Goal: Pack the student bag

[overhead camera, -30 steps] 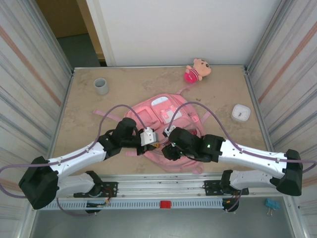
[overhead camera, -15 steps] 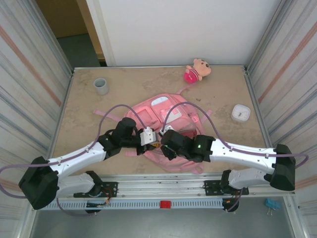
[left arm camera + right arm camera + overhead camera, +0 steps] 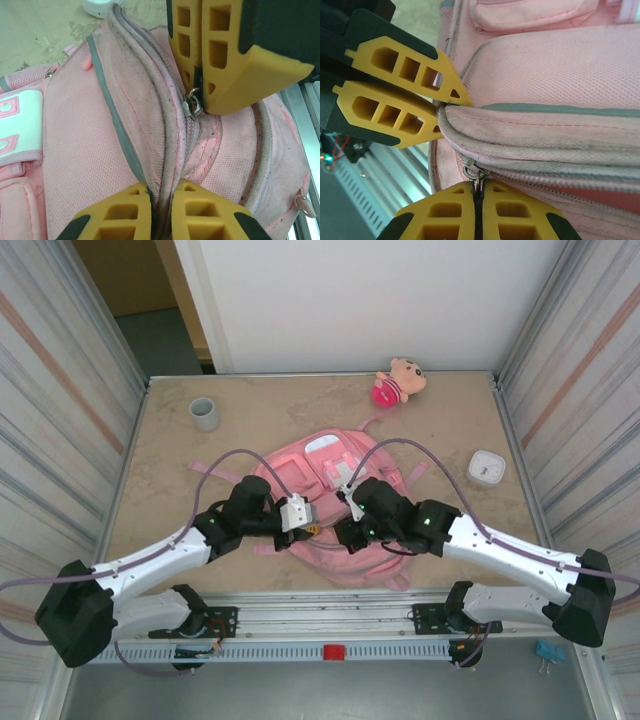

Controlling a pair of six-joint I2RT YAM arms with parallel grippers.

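One change, right hand (image 3: 479, 189) clamping zipper pull (image 3: 473, 172)

i see bare surface (image 3: 160, 490) around the student bag (image 3: 335, 462); left hand (image 3: 312, 528) and right hand (image 3: 345, 531) crowd its near edge.

We count two arms of one make. The left arm (image 3: 150, 565) and the right arm (image 3: 520, 558) have white tube links between bulky black joint housings, and a mauve cable (image 3: 232, 456) runs along each. The left gripper (image 3: 161, 192) and the right gripper (image 3: 478, 192) carry yellow-orange fingers (image 3: 464, 210). These are wedge-shaped, pierced with square and triangular windows, and backed in black. A white block (image 3: 296, 512) sits at the left wrist, and a green light (image 3: 424, 521) glows on the right arm.
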